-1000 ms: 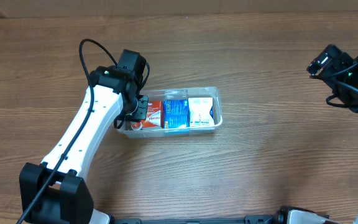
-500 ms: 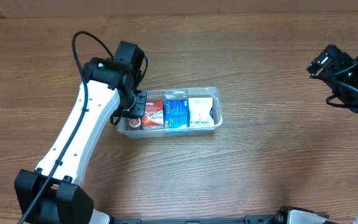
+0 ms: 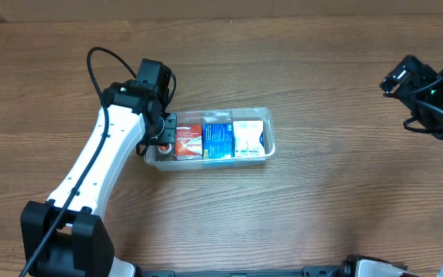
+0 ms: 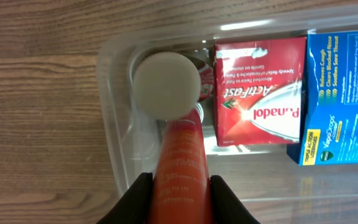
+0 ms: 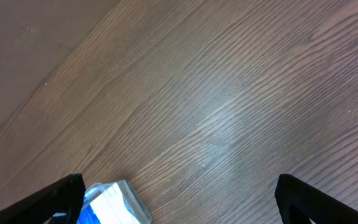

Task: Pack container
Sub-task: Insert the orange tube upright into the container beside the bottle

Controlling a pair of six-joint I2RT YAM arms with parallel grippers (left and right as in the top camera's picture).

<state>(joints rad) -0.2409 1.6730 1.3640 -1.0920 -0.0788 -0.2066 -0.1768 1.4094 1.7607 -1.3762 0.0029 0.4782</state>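
The container (image 3: 271, 132) lies left of centre on the wooden table (image 3: 321, 215), long side running left to right. Three boxes sit in it in a row: a red Panadol box (image 3: 188, 141), a blue box (image 3: 218, 141) at the middle and a white box (image 3: 249, 138) at the right end. The left gripper (image 3: 164, 137) hovers over the tub's left end, clamped on a red tube (image 4: 179, 168). From the wrist, the fingers (image 4: 138, 199) press either side of it, and its white cap (image 4: 166, 85) points into the gap between the left wall (image 4: 107, 124) and the Panadol box (image 4: 260, 90). Whether the cap touches the floor, I can't tell. The right gripper (image 3: 406, 77) hangs well apart at the far right, fingers (image 5: 61, 196) spread wide, holding nothing.
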